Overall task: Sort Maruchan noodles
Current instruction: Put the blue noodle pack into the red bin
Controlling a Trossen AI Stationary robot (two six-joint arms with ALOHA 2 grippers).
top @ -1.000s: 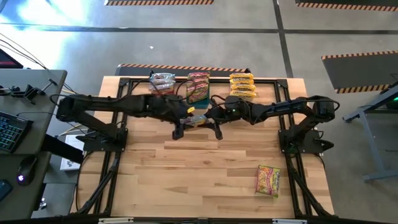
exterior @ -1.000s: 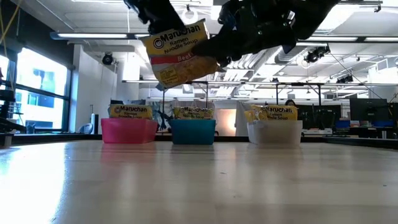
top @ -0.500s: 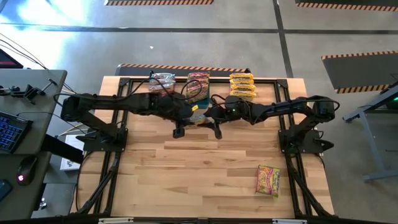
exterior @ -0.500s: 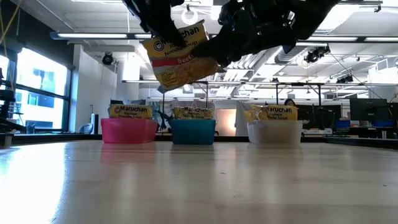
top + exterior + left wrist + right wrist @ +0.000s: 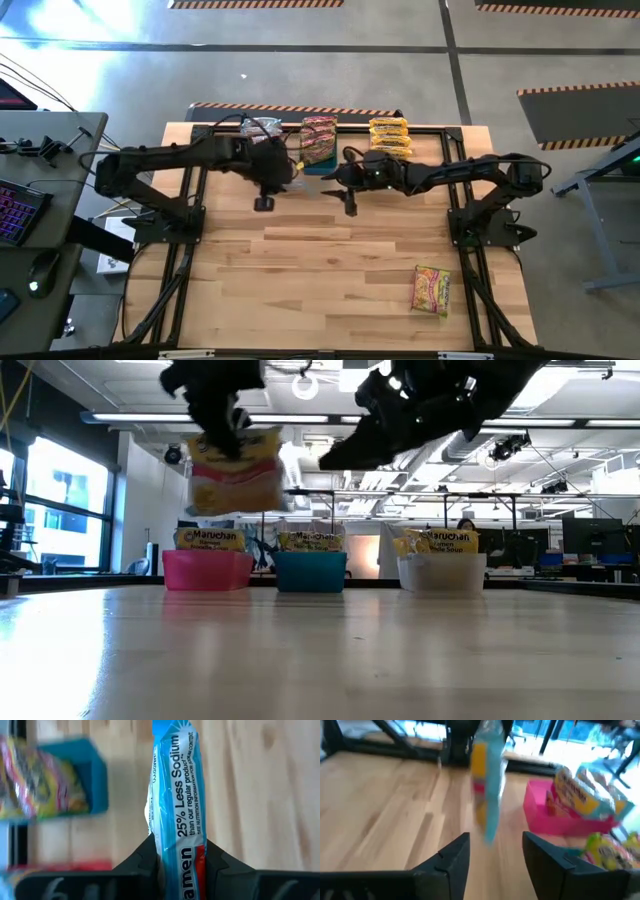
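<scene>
A packet is pinched edge-on between the fingers of the left gripper and hung above the table near 11 o'clock, just short of the pink bin, probably so it can be dropped in. The right gripper is held spread and empty at about 12 o'clock, apart from the packet. A stray packet lies flat at 4 o'clock, unsorted.
</scene>
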